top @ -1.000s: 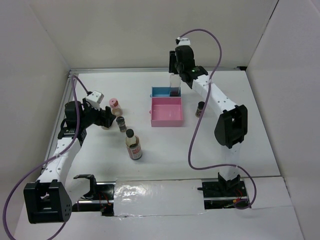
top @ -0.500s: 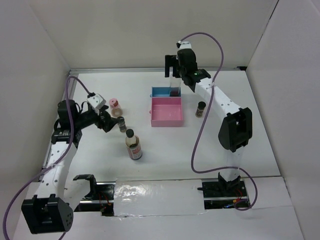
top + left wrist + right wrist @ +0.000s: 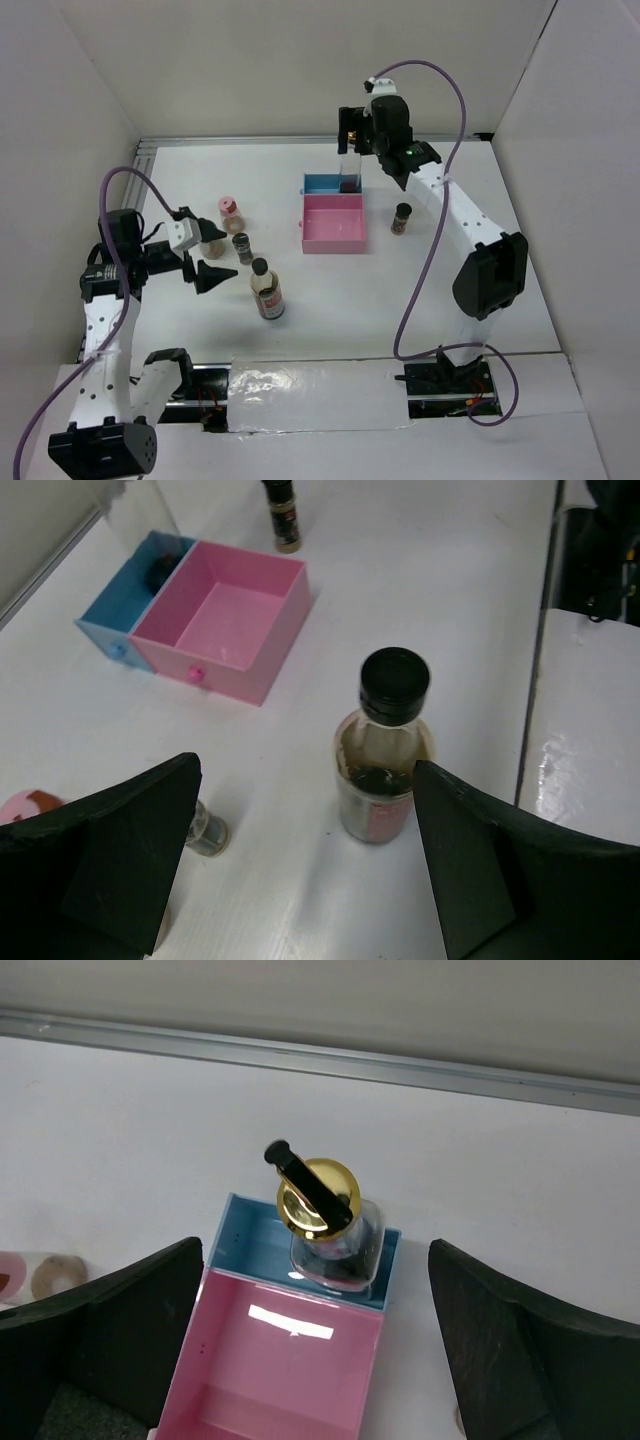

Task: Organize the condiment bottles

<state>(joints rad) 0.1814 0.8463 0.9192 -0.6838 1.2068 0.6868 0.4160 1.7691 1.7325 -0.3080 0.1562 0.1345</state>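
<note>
White table [image 3: 330,300]: left gripper [image 3: 307,770] wide open, empty. Shift right to centre black-capped bottle [image 3: 384,755], grip below cap. Right gripper [image 3: 316,1252] open, empty, above gold-capped bottle [image 3: 318,1200].

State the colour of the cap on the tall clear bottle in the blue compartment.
The cap is shiny gold, best seen in the right wrist view.
</note>
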